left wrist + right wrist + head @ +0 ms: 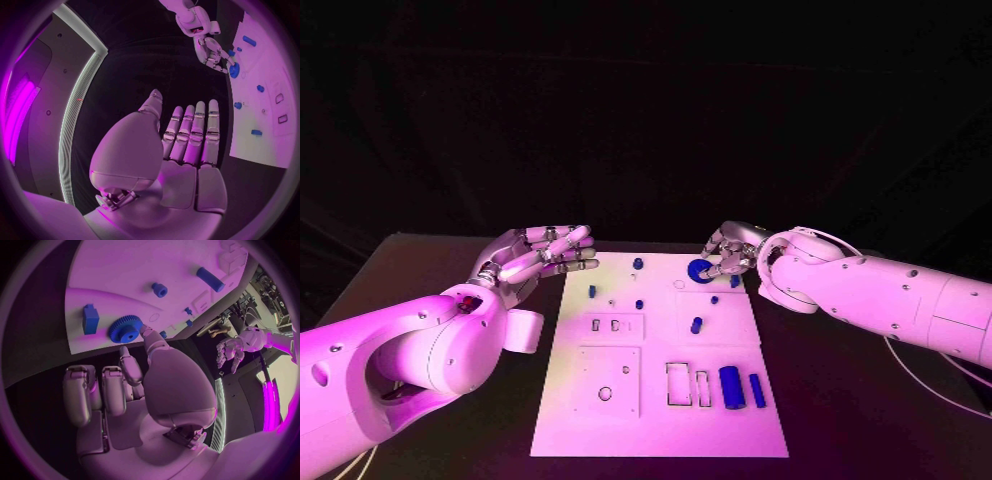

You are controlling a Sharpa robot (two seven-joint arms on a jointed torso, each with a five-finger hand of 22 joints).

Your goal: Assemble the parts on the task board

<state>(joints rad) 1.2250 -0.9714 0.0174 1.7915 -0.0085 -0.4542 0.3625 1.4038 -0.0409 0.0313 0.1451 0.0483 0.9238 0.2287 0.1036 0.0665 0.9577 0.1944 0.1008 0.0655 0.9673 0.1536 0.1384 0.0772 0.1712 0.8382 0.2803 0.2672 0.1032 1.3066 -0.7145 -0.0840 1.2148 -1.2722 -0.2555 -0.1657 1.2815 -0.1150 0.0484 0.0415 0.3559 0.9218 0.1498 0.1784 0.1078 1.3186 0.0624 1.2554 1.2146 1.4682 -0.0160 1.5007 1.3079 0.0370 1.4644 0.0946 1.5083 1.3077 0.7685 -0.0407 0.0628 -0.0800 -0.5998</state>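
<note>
The white task board point(661, 420) lies in the middle of the black table. At its far right part my right hand point(736, 252) reaches for a blue gear point(700, 267) with thumb and a finger, low over the board. In the right wrist view the gear point(125, 330) sits at the thumb tip, beside a blue block point(90, 319). My left hand point(542, 256) hovers off the board's far left corner with its fingers straight and apart, holding nothing. The left wrist view shows the left hand's flat palm point(187, 145) and, farther off, the right hand point(212, 52) at the gear point(234, 70).
Small blue pegs point(638, 263) point(591, 291) point(697, 325) stand across the board's far half. Two blue cylinders point(730, 380) point(757, 390) lie at the near right beside rectangular slots point(678, 384). A raised square plate point(607, 380) sits near left. Black table surrounds the board.
</note>
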